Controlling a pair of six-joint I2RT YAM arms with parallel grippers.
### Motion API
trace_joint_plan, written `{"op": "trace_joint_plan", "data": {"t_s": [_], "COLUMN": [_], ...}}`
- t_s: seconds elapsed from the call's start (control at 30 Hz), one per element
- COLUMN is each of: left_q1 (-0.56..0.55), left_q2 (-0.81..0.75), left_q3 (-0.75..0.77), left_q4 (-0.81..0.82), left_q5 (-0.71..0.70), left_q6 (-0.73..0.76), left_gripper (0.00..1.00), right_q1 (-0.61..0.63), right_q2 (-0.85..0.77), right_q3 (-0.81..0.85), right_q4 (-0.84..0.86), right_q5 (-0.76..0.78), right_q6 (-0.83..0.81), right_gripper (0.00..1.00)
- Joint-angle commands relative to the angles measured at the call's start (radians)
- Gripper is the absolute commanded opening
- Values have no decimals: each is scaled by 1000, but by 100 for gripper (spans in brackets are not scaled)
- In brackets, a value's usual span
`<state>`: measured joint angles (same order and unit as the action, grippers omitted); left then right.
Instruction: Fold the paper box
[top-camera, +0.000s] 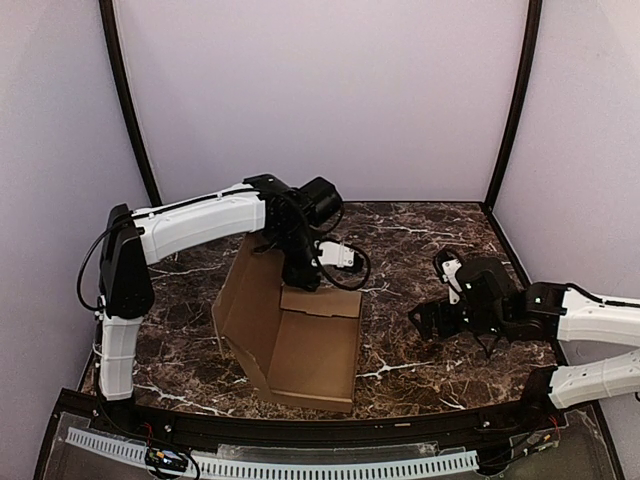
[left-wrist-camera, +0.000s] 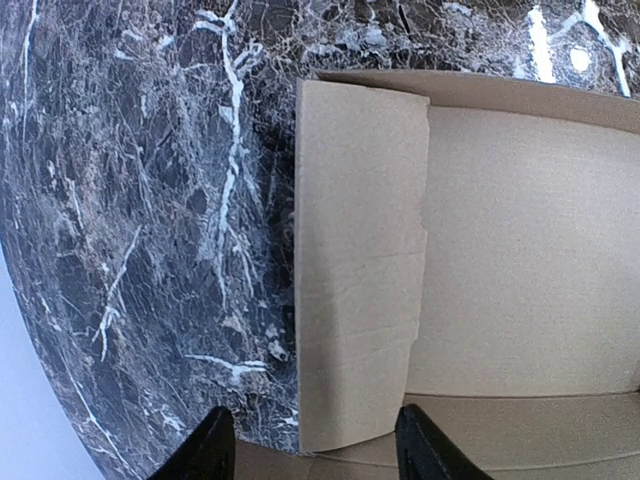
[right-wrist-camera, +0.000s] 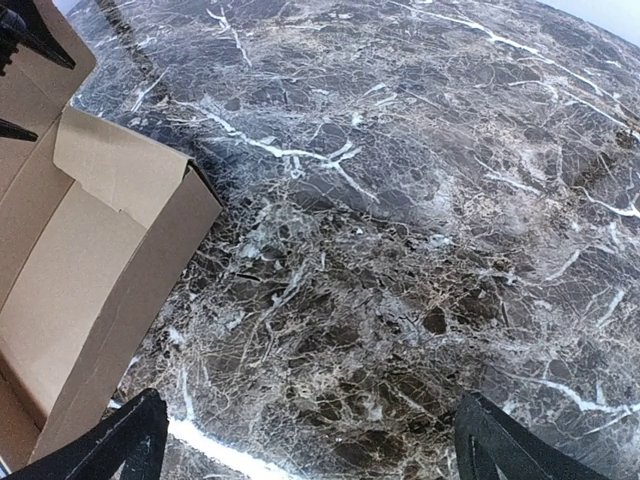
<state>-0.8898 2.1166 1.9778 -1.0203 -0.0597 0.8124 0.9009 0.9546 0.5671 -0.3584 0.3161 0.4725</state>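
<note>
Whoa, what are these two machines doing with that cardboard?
Two robot arms are folding a brown paper box on a marble table. The left hand hovers open over the box's far end, above a flap folded inward. One side wall stands up; the box is not closed. The right hand hangs open beside the box, touching nothing.

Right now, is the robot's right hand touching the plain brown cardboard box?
Apart. The top view shows the open right hand with bare dark marble table between it and the brown cardboard box.
</note>
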Motion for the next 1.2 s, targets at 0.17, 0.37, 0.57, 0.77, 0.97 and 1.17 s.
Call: {"op": "trace_joint_plan", "data": {"t_s": [0.17, 0.37, 0.57, 0.77, 0.97, 1.17], "left_q1": [-47, -69, -81, -81, -82, -82], "left_q2": [0, -73, -204, -375, -645, -881], "left_q3": [150, 207, 193, 61, -185, -409], "left_q4": [31, 119, 274, 380, 426, 360], "left_q5": [12, 10, -85, -248, -346, -384], "left_q6": [-23, -86, -236, -433, -726, -1003], "left_gripper": [59, 65, 76, 86, 95, 96], "right_q1": [-7, -8, -45, -115, -197, -235], "right_q2": [-21, -6, 90, 220, 408, 623], "right_q3": [24, 62, 145, 258, 422, 619], "right_q4": [50, 74, 114, 151, 158, 91], "right_q5": [-22, -20, -124, -298, -564, -739], "right_q6": [-62, -131, -244, -342, -403, -462], "right_gripper": [99, 99, 99, 99, 99, 99]}}
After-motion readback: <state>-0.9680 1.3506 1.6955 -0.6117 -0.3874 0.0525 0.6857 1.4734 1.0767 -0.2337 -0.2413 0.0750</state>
